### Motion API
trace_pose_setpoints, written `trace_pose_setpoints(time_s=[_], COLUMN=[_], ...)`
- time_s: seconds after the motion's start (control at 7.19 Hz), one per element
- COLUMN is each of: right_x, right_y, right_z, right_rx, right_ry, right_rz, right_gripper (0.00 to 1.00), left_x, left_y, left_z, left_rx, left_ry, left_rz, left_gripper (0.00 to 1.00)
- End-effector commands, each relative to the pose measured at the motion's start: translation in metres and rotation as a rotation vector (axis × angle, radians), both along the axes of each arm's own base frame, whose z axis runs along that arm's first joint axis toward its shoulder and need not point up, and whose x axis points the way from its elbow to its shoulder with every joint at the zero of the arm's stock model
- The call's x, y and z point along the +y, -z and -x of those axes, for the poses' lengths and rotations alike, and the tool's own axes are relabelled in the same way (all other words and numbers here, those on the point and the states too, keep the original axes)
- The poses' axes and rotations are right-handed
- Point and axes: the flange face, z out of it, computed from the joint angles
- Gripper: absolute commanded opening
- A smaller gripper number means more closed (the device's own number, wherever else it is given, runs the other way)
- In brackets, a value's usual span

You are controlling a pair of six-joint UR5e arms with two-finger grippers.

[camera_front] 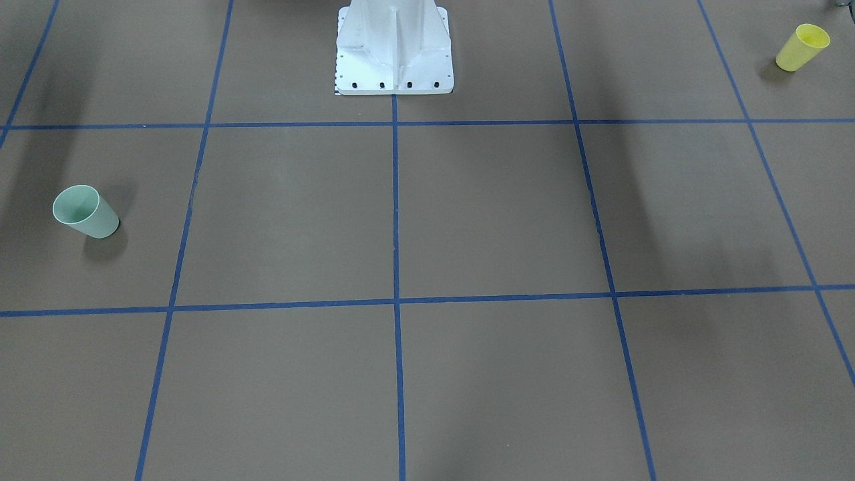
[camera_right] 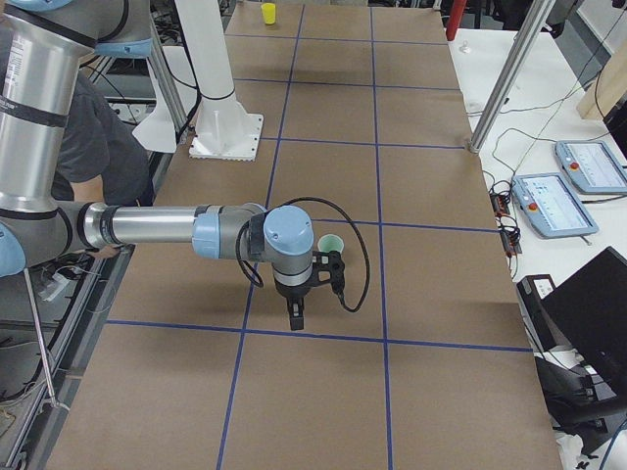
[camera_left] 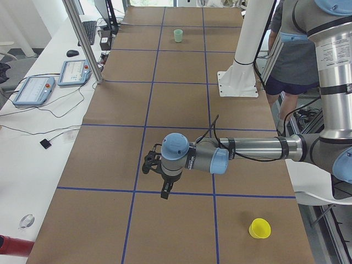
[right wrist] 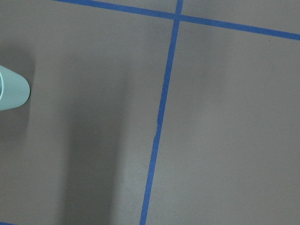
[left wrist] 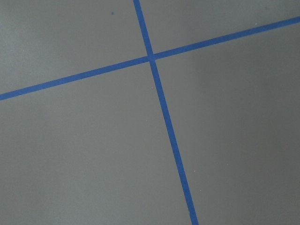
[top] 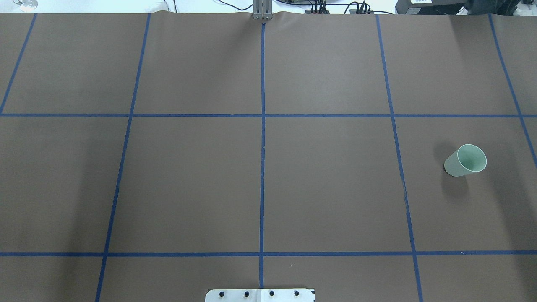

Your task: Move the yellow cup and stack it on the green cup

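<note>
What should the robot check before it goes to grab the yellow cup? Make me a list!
1. Yellow cup standing upright, mouth up: ok.
2. Green cup upright, mouth up, nothing inside: ok.
3. Left gripper right over the yellow cup: not ok. It hangs above the table, away from the cup.
4. Left jaws open and ready: cannot tell. Only a side view shows them.
5. Left wrist camera sees the yellow cup: not ok. It shows only blue tape lines on the brown table.
</note>
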Motion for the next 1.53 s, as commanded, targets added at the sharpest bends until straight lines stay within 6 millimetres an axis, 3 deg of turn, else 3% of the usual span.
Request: trace_pose_setpoints(time_s=[0.0, 0.83, 0.97, 1.11, 1.39], right_x=[0.000, -0.002, -0.005, -0.013, -0.052], right_y=[0.000, -0.001, 0.007, 0.013, 0.048], right_z=[0.000, 0.000, 0.000, 0.000, -0.002], right_rx=[-0.001, 0.004, 0.000, 0.002, 0.008], right_ry=[0.000, 0.009, 0.006, -0.001, -0.001], right_rz=[-0.001, -0.012, -0.029, -0.039, -0.129], right_gripper=[1.00, 1.00, 1.00, 1.00, 1.00], left_x=[-0.001, -0.010, -0.012, -0.023, -0.031], left_y=[0.004, 0.013, 0.016, 0.030, 0.055], left_z=[0.000, 0.001, 0.001, 0.001, 0.002], left_rx=[0.000, 0.004, 0.006, 0.007, 0.009], left_ry=[0.000, 0.010, 0.012, 0.013, 0.014], left_rz=[-0.010, -0.032, -0.038, -0.092, -0.269], left_gripper=[1.00, 1.00, 1.00, 1.00, 1.00])
